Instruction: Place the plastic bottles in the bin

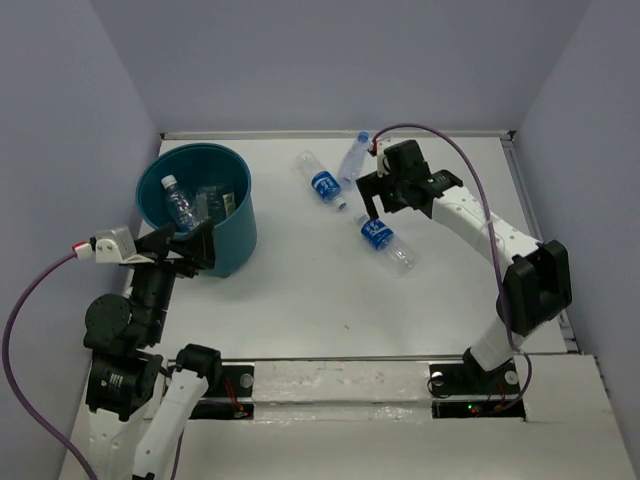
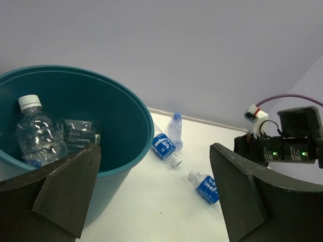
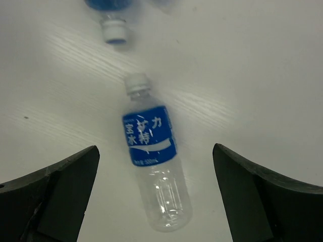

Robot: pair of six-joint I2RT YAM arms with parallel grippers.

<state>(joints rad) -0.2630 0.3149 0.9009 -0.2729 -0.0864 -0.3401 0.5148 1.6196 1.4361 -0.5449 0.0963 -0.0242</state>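
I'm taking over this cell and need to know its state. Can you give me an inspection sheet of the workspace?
Surface: white table, no spills seen.
Job's things: teal bin at far left holds a white-capped bottle and more. Outside it on the table are a blue-label bottle, a blue-capped bottle and the nearest loose bottle.
Clutter: nothing seen.
Hands: left hand open and empty, at the bin's near rim. Right hand open, above the nearest loose bottle.
Cables: one purple cable loops off the left arm, and a second purple cable arches over the right arm.
Surroundings: plain grey walls.
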